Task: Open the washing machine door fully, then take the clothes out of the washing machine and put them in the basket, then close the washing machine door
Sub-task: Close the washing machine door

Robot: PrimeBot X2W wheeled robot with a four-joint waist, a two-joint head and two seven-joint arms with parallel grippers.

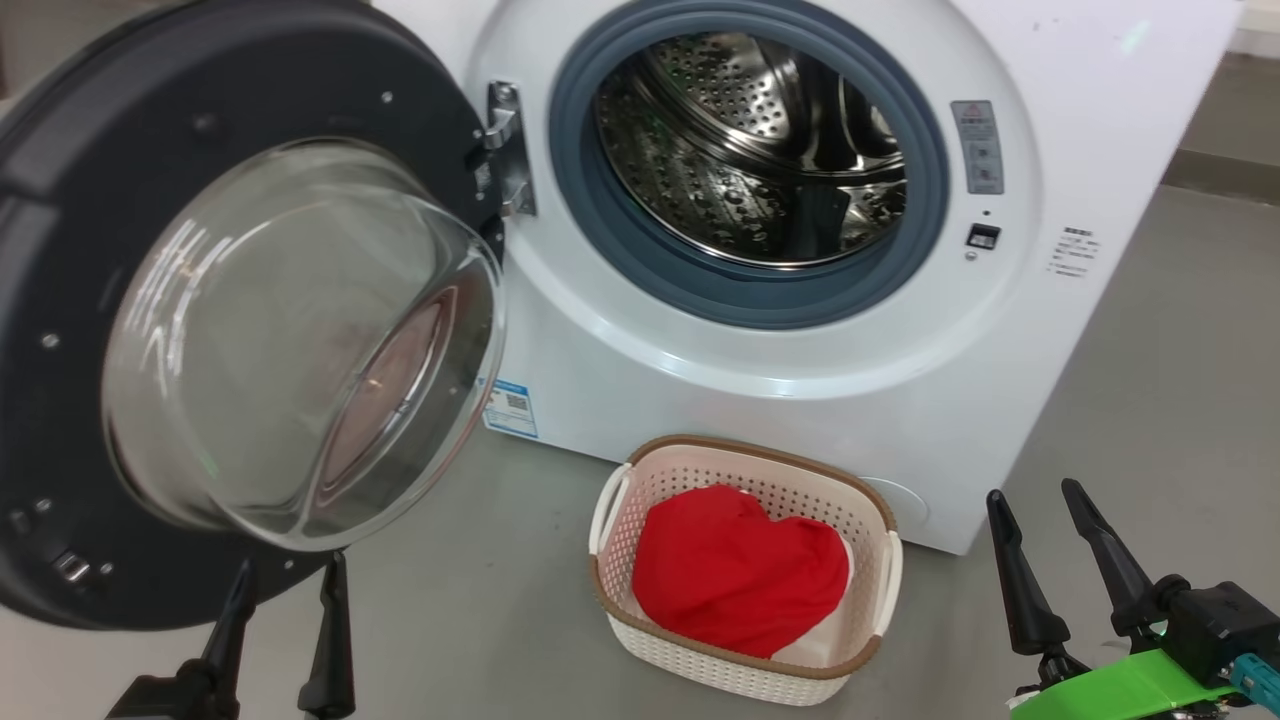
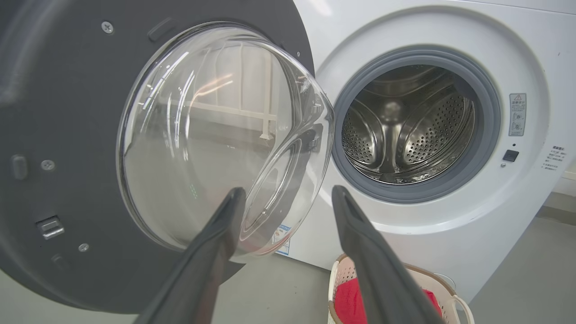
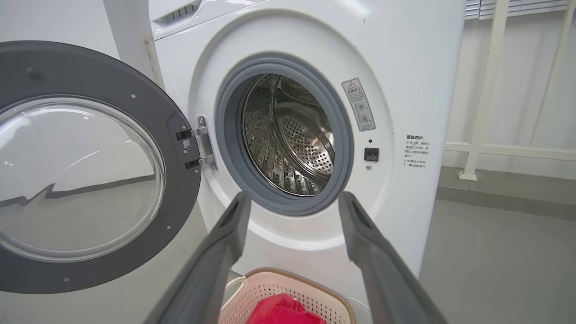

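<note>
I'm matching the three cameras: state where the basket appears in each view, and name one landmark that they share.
Head view: the basket sits at bottom centre, whole, on the floor.
Left wrist view: basket at the bottom edge, right of centre, partly cut off.
Right wrist view: basket at the bottom edge, centre, partly cut off.
Shared landmark: the grey door ring, above the basket in every view.
</note>
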